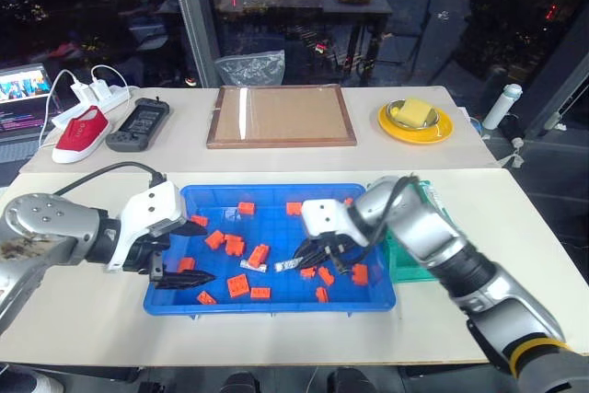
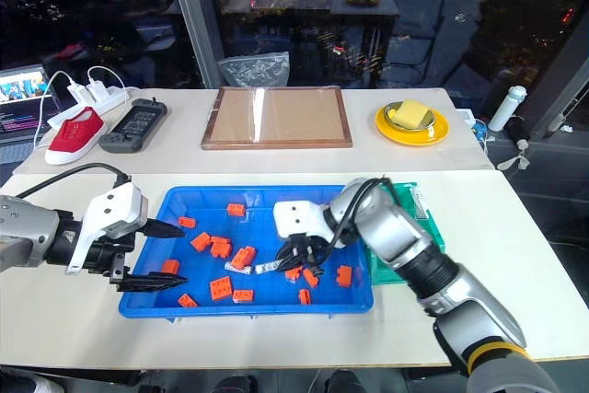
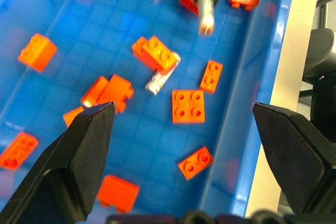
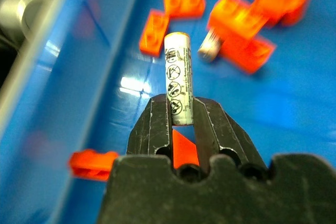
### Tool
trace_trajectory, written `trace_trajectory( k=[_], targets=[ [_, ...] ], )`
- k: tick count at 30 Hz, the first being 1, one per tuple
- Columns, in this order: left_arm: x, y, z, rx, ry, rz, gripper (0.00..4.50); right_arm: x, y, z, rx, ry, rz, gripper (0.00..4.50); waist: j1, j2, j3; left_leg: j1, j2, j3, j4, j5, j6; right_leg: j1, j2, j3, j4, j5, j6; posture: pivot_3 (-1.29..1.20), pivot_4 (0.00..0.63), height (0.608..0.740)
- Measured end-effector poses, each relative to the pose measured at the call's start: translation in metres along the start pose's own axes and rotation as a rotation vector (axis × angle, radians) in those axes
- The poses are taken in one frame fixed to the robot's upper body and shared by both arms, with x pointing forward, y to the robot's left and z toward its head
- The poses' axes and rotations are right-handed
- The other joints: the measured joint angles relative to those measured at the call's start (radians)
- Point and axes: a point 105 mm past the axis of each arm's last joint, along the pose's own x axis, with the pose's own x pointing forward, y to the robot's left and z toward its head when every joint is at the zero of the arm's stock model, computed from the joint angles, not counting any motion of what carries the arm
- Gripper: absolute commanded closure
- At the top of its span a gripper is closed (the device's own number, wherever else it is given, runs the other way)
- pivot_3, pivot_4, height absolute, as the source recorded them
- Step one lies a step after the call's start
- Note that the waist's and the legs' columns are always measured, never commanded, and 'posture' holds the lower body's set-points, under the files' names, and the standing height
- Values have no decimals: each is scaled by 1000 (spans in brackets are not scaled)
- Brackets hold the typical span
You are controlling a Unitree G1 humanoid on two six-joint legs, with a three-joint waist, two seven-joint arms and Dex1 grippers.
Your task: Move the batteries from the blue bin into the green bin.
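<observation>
Right arm reaches in from the right, wrist bent, its end effector (image 4: 179,109) angled down and leftward with both fingers (image 4: 152,127) clamped together. Left end effector (image 3: 184,129) hangs with fingers spread wide, pointing down and rightward.

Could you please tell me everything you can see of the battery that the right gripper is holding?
The slim silver-grey cylindrical battery bears a column of dark round warning symbols down its side and has a pale flat end. It is clamped at its lower end between the shut jaws of the right gripper, sticking out beyond them, lifted above the bright blue plastic bin.
</observation>
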Motion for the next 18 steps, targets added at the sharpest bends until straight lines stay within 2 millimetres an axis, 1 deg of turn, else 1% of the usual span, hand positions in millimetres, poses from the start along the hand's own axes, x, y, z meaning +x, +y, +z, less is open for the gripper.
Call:
trace_trajectory(
  k=[1, 3, 6, 9, 11, 13, 15, 18],
  targets=[
    [1, 0, 0, 0, -2, -4, 0, -12, 2, -1, 29, -5, -8, 4224, 1, 0, 0, 0, 0, 0, 0, 0, 0, 0, 0, 0, 0, 0, 0, 0, 150, 740],
    [4, 0, 1, 4, -8, -13, 0, -36, -1, -3, 91, -20, -66, 4224, 2, 0, 0, -1, 0, 0, 0, 0, 0, 0, 0, 0, -1, 0, 0, 0, 150, 740],
    [7, 2, 1, 12, -10, -22, 0, -87, -9, -12, 174, -8, -227, 4225, 4, 0, 0, -1, -1, 0, 0, 0, 0, 0, -1, 0, -1, 0, -1, 0, 150, 740],
    [12, 5, 3, 27, -22, -32, 0, -135, -14, -33, 262, 59, -400, 4225, 4, 0, 0, -1, -1, 1, 0, 0, 0, 0, -1, 0, -2, -1, -1, 0, 150, 740],
    [14, 8, 3, 26, -24, -40, 0, -156, -15, -45, 312, 92, -486, 4225, 1, -1, 0, 0, -1, 1, 0, 0, 0, 0, -1, 1, -2, -1, -2, 0, 150, 740],
    [16, 9, 6, 42, -35, -47, 0, -164, -13, -55, 345, 127, -521, 4225, -4, -1, 0, 0, 0, 2, 0, 0, 1, 0, 0, 1, -1, -1, -2, 0, 150, 740],
    [18, 9, 8, 58, -39, -50, 0, -167, -12, -67, 379, 162, -555, 4225, -5, -1, 0, 0, 0, 2, 0, 0, 1, 0, 0, 1, -1, -1, -2, 0, 150, 740],
    [21, 12, 8, 62, -42, -59, 0, -162, -10, -97, 462, 236, -607, 4225, -4, -1, 0, 0, 0, 2, 1, 0, 1, 0, 0, 1, -1, -1, -2, 0, 150, 740]
  ],
)
